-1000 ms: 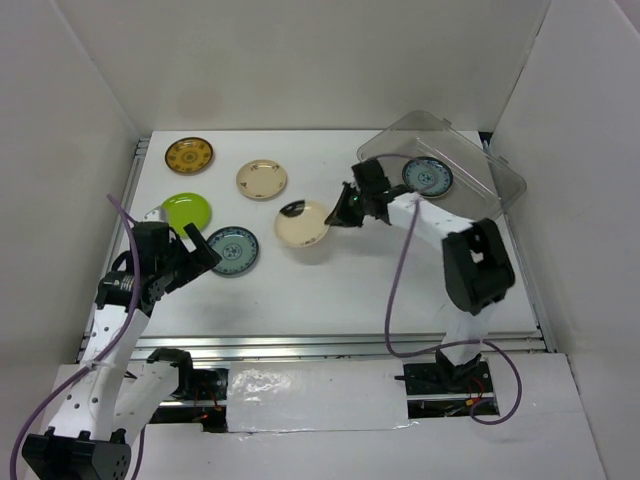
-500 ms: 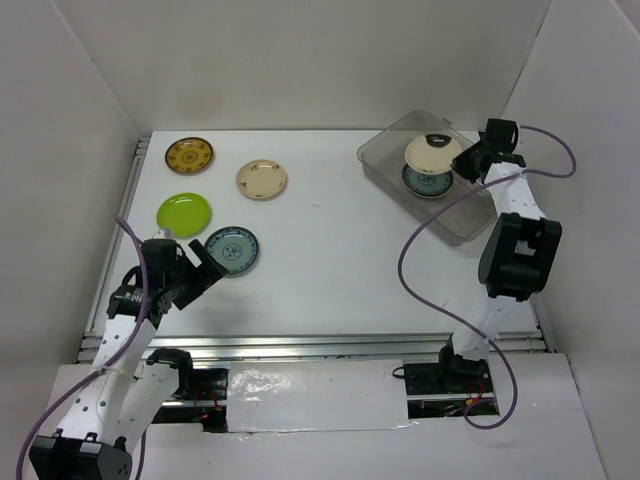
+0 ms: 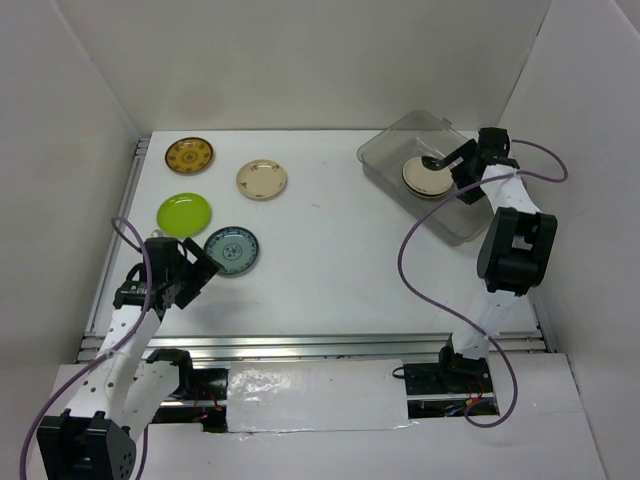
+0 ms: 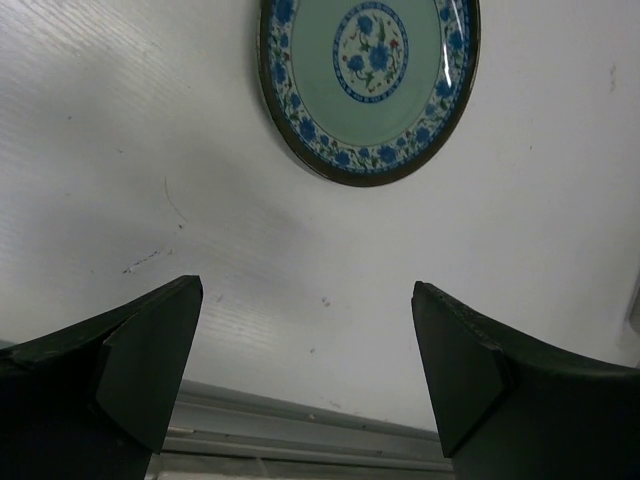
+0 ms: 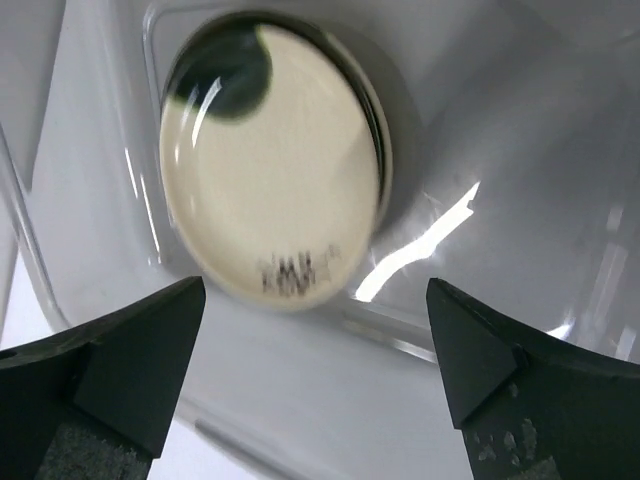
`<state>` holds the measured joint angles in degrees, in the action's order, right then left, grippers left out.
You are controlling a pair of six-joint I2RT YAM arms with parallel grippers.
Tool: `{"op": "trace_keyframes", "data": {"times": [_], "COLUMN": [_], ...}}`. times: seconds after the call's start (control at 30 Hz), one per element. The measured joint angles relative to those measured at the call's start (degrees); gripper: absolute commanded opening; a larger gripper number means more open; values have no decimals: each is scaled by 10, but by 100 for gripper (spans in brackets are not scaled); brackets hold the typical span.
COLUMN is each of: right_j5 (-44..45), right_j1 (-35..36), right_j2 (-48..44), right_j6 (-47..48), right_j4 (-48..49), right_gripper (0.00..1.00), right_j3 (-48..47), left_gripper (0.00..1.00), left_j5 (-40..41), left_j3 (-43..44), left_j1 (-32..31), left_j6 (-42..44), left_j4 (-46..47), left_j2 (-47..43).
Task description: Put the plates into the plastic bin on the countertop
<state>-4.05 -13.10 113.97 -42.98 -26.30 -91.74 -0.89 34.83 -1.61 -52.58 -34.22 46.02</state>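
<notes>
On the white countertop (image 3: 340,250) lie a mustard plate (image 3: 188,155), a cream plate (image 3: 262,179), a lime green plate (image 3: 184,213) and a blue-green patterned plate (image 3: 232,249) (image 4: 368,85). The clear plastic bin (image 3: 455,212) (image 5: 500,130) stands at the back right. In it a cream plate with a black patch (image 3: 426,177) (image 5: 270,170) rests on another plate, of which only a dark rim shows. My right gripper (image 3: 452,165) (image 5: 315,370) hangs open just above that stack, holding nothing. Open and holding nothing too, my left gripper (image 3: 205,265) (image 4: 305,370) hovers just near of the blue-green plate.
White walls enclose the table on three sides. A metal rail (image 3: 310,345) (image 4: 300,430) runs along the near edge, just behind my left fingers. The right arm's purple cable (image 3: 405,260) loops over the right part of the table.
My right gripper has opened and let go of the cream plate with the black patch, which now lies flat on the stack in the bin. My left arm moved lower over the table.
</notes>
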Motion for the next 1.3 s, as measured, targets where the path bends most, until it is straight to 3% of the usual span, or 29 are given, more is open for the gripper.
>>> {"op": "trace_keyframes", "data": {"times": [0.23, 0.4, 0.5, 0.7, 0.8, 0.83, 1.0, 1.17, 1.3], "right_j5": [45, -76, -144, -183, -182, -179, -173, -170, -156], "right_j1": [77, 174, 220, 323, 359, 367, 390, 412, 444], "right_j2": [-214, -398, -464, -491, -509, -516, -536, -511, -442], "right_j6": [4, 7, 4, 2, -1, -1, -4, -2, 26], "right_j4": [13, 107, 163, 185, 186, 187, 198, 219, 228], "right_gripper": [100, 100, 100, 100, 100, 100, 100, 100, 100], "right_j3": [123, 266, 341, 397, 409, 410, 422, 440, 434], "left_gripper": [99, 92, 86, 65, 44, 32, 0, 0, 0], "left_j5": [31, 36, 30, 11, 5, 3, -9, -16, -21], "left_j3": [-67, -105, -113, -101, -101, -101, -103, -103, -95], "left_j1": [19, 41, 45, 48, 49, 49, 50, 41, -17], "left_j6": [-56, -79, -79, -96, -107, -108, -117, -117, -75], "left_j4": [52, 145, 207, 312, 348, 357, 389, 377, 317], "left_j2": [0, 60, 125, 219, 250, 259, 282, 262, 189]}}
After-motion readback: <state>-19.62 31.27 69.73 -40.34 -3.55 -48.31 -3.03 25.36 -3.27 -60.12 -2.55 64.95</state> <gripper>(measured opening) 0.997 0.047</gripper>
